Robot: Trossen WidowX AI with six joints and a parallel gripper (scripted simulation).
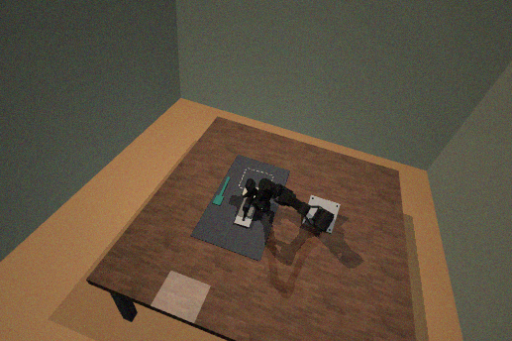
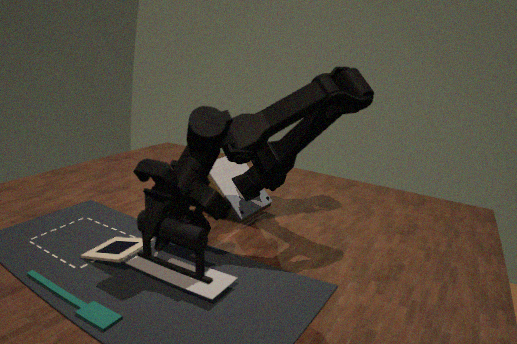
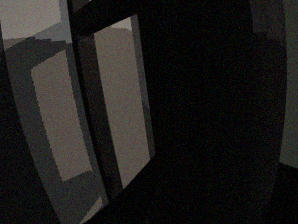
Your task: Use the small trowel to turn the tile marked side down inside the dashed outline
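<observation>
The tile (image 1: 245,192) (image 2: 94,253) lies left of centre in the exterior view, between the dashed outline (image 1: 259,171) (image 2: 58,229) and the trowel (image 1: 243,222) (image 2: 220,287) (image 3: 127,110), its dark marked square facing up. It looks slightly tilted, its edge on the blade side raised, and it seems to reach just into the outline's near corner.

The trowel's pale blade runs lengthwise toward the tile, its leading end meeting or just under the tile's edge; which of the two, I cannot tell. The gripper (image 1: 256,198) (image 2: 178,226) is closed on the trowel's handle, above the blade, so the tile lies ahead of it, to the left in the exterior frame. The turn depends on that line: blade end under the near edge, then lift and tip toward the outline at upper left. Pushing flat would probably only slide the tile.

Farther out on the mat (image 1: 216,228) (image 2: 283,300), the green spatula (image 1: 218,199) (image 2: 99,315) lies at lower left of the exterior frame, apart from the tile.

The exterior view shows the mark and tilt; from the top, the arm covers much of the tile. The wrist view gives blade and dark spine, with no recognisable tile.
</observation>
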